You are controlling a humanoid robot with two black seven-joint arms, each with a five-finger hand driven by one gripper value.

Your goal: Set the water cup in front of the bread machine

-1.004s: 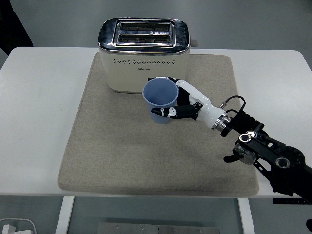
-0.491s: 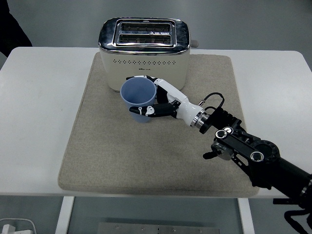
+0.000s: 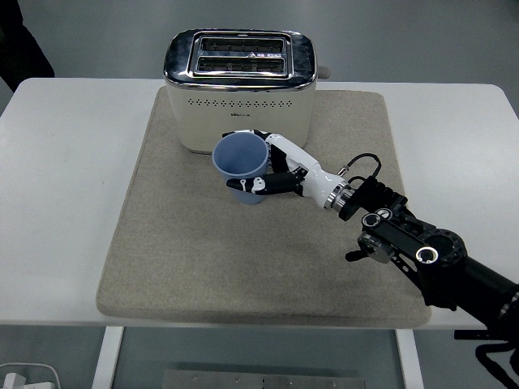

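A blue water cup [image 3: 241, 162] stands upright on the beige mat [image 3: 186, 243], just in front of the cream and chrome bread machine [image 3: 239, 85]. My right hand [image 3: 272, 170] comes in from the lower right and its white fingers [image 3: 285, 151] wrap around the cup's right side. The thumb lies across the cup's lower front. The cup's open mouth faces up and looks empty. The left arm is out of view.
The white table [image 3: 65, 162] carries the mat. The black right forearm [image 3: 422, 255] stretches over the mat's right half. A dark shape shows at the top left corner.
The hand carried the cup left along the bread machine's front, then came back slightly right. The cup now stands a little right of the machine's middle.
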